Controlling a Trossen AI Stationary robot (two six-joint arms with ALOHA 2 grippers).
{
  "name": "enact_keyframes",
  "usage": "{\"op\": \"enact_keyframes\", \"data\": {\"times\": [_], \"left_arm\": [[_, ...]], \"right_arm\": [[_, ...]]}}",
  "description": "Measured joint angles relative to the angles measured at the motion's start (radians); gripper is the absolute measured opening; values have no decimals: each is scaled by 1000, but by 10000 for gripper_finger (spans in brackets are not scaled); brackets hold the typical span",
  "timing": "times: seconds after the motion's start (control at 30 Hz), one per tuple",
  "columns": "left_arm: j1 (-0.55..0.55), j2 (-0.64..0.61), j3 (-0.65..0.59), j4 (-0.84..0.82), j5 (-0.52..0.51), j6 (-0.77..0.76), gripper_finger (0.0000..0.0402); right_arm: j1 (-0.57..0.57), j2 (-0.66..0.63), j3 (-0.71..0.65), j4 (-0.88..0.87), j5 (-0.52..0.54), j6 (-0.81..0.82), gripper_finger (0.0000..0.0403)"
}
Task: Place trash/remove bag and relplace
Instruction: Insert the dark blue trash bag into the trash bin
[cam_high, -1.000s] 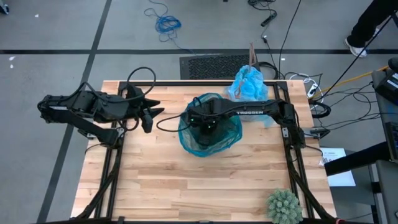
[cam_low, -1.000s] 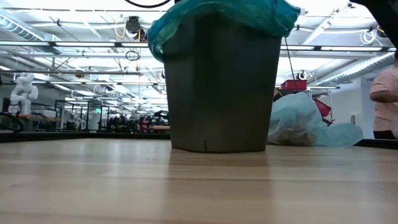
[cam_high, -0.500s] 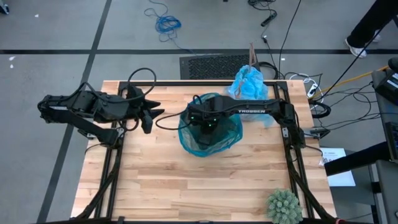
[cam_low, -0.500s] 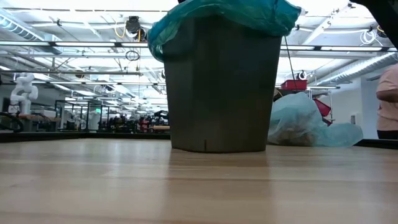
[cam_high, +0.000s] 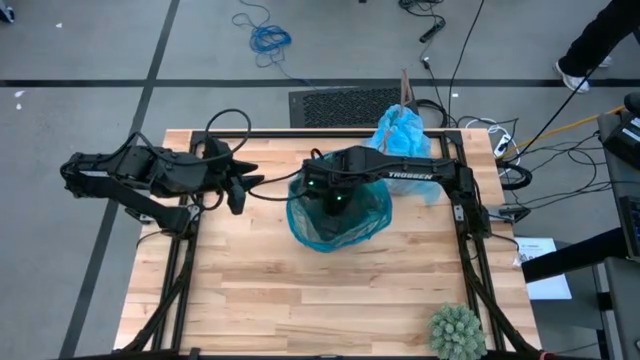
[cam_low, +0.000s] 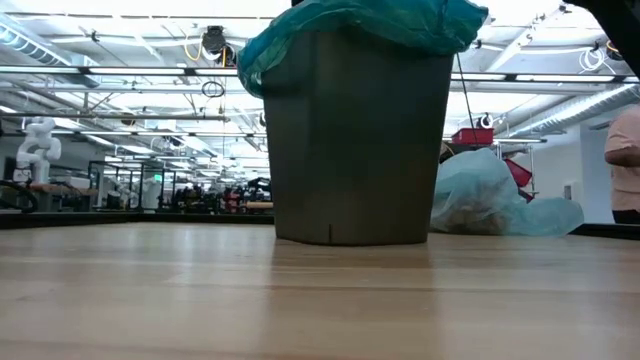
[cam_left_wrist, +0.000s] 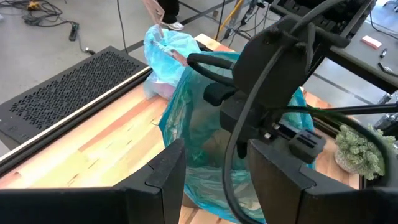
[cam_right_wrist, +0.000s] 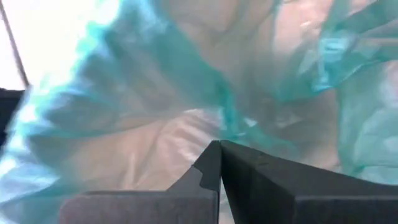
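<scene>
A dark bin (cam_low: 355, 140) stands mid-table, lined with a teal-green plastic bag (cam_high: 330, 228) whose rim is folded over the bin's top (cam_low: 360, 22). My right gripper (cam_high: 336, 200) hangs shut over the bin's mouth, pointing down into the liner (cam_right_wrist: 155, 93). The pale blue bag (cam_high: 400, 135) sits bunched on the table at the far right, behind the bin, and brownish trash (cam_low: 468, 215) shows through its wall. My left gripper (cam_high: 240, 188) waits open at the table's left, raised and facing the bin (cam_left_wrist: 205, 143). My right gripper (cam_right_wrist: 219, 149) points down into the teal-green liner with its fingertips closed on each other and no plastic between them. I cannot tell whether they touch the liner's inner wall (cam_right_wrist: 186, 130).
A spiky green ball (cam_high: 457, 330) sits at the table's near right corner. A black perforated mat (cam_high: 345, 105) lies beyond the far edge. A person (cam_low: 625, 165) stands at the right behind the table. Bare wood lies in front of the bin.
My right gripper has risen in the mouth of the bin, still shut and tipping slightly; its forearm now stands higher over the liner. The liner's rim has puffed up a little on the right side.
</scene>
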Motion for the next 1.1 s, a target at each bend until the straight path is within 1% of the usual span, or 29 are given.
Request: {"op": "enact_keyframes", "data": {"times": [0.1,0.27,0.43,0.6,0.73,0.93,1.1], "left_arm": [[2,0,0,0,0,-1,166],[2,0,0,0,0,-1,166],[2,0,0,1,0,-1,166],[2,0,0,0,0,0,166],[2,-1,0,0,0,0,166],[2,-1,0,0,1,0,166],[2,-1,0,0,7,0,166]], "right_arm": [[0,0,20,-20,-41,8,0],[7,0,54,-50,-76,11,0],[6,0,113,-81,-151,2,0],[6,0,218,-125,-153,-1,0],[-7,-50,199,-60,-180,20,0],[-24,-83,200,-59,-179,29,0],[-39,-123,212,1,-177,36,0]]}}
